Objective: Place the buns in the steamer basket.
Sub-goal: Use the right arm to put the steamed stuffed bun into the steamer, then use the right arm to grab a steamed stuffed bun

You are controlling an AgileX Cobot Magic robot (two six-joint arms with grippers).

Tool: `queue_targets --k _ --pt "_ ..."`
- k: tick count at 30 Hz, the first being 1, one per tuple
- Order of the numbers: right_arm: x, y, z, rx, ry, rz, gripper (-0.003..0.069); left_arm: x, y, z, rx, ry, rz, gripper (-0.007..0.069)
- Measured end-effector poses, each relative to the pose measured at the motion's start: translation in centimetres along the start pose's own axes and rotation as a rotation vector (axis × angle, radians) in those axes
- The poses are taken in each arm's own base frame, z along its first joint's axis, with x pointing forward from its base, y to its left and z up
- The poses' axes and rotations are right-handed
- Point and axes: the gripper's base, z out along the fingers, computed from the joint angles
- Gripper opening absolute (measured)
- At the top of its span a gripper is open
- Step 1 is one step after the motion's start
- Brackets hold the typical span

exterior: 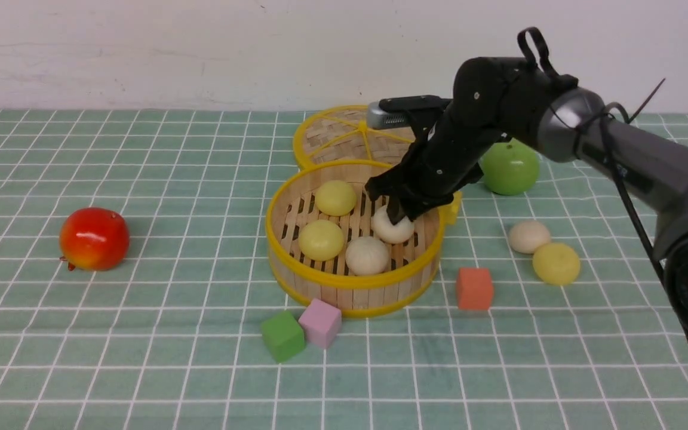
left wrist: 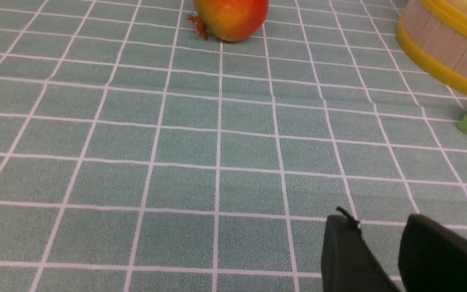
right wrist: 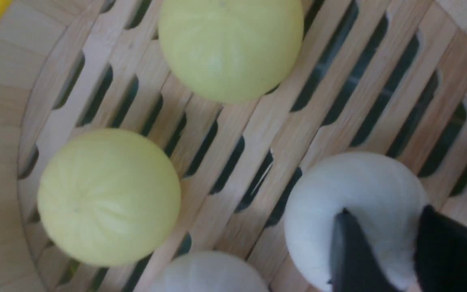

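Buns in the steamer basket (exterior: 344, 295): two yellow buns (exterior: 321, 239), front cream bun (exterior: 368, 255), rear cream bun (right wrist: 355, 194). Over that last one, right gripper (exterior: 399, 218), fingers (right wrist: 351, 251) spread, tips at its top (sits on the slats). Outside, right of the basket: loose cream bun (exterior: 529, 236), loose yellow bun (exterior: 556, 263). Elsewhere, left gripper (left wrist: 379, 251) spread, gripping nothing.

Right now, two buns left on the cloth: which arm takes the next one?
Right. The cream bun and yellow bun lie right of the steamer basket, on the right arm's side; the left gripper sits on the red apple's side.
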Motion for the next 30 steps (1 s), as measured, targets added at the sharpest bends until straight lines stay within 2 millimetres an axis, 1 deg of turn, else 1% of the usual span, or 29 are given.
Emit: queue_targets --k 3,4,5,6,8,10,12,13,14,15,16,18,20,22,25,29,30 --pt "-0.3 0.3 -1.6 0.004 -0.008 -0.011 0.0392 0.0 0.0 0.0 0.000 0.000 0.000 0.0206" --pt "-0.3 0.2 -1.8 0.005 -0.010 -0.011 0.0392 0.0 0.0 0.0 0.000 0.000 0.000 0.0206" --pt "-0.6 0.2 -3.0 0.013 -0.026 -0.017 0.0438 0.0 0.0 0.0 0.000 0.000 0.000 0.0209" --pt "-0.8 0.0 -4.1 0.031 -0.042 -0.025 0.0463 0.0 0.0 0.0 0.000 0.000 0.000 0.0211" --pt "-1.1 -0.9 -6.1 0.062 -0.065 -0.026 0.0483 0.0 0.0 0.0 0.000 0.000 0.000 0.0213" --pt "-1.3 -2.5 -7.7 0.112 -0.076 -0.020 0.0486 0.0 0.0 0.0 0.000 0.000 0.000 0.0216" --pt "-1.2 -4.3 -8.5 0.162 -0.065 -0.015 0.0482 0.0 0.0 0.0 0.000 0.000 0.000 0.0218" --pt "-1.1 -5.1 -8.5 0.185 -0.057 -0.012 0.0477 0.0 0.0 0.0 0.000 0.000 0.000 0.0218" --pt "-1.0 -5.4 -8.5 0.191 -0.051 -0.007 0.0475 0.0 0.0 0.0 0.000 0.000 0.000 0.0218" --pt "-0.3 -6.9 -8.0 0.220 -0.018 0.008 0.0456 0.0 0.0 0.0 0.000 0.000 0.000 0.0219" --pt "0.0 -7.3 -7.8 0.226 -0.005 0.014 0.0449 0.0 0.0 0.0 0.000 0.000 0.000 0.0219" --pt "1.3 -8.5 -6.4 0.243 0.046 0.028 0.0419 0.0 0.0 0.0 0.000 0.000 0.000 0.0219" --pt "2.1 -9.3 -5.4 0.260 0.073 0.030 0.0390 0.0 0.0 0.0 0.000 0.000 0.000 0.0219" --pt "2.5 -9.9 -4.8 0.273 0.086 0.039 0.0365 0.0 0.0 0.0 0.000 0.000 0.000 0.0219" --pt "2.7 -10.7 -4.4 0.293 0.086 0.059 0.0343 0.0 0.0 0.0 0.000 0.000 0.000 0.0221" --pt "2.7 -11.3 -4.0 0.303 0.072 0.075 0.0335 0.0 0.0 0.0 0.000 0.000 0.000 0.0225" --pt "2.8 -11.6 -3.5 0.306 0.082 0.083 0.0335 0.0 0.0 0.0 0.000 0.000 0.000 0.0227"
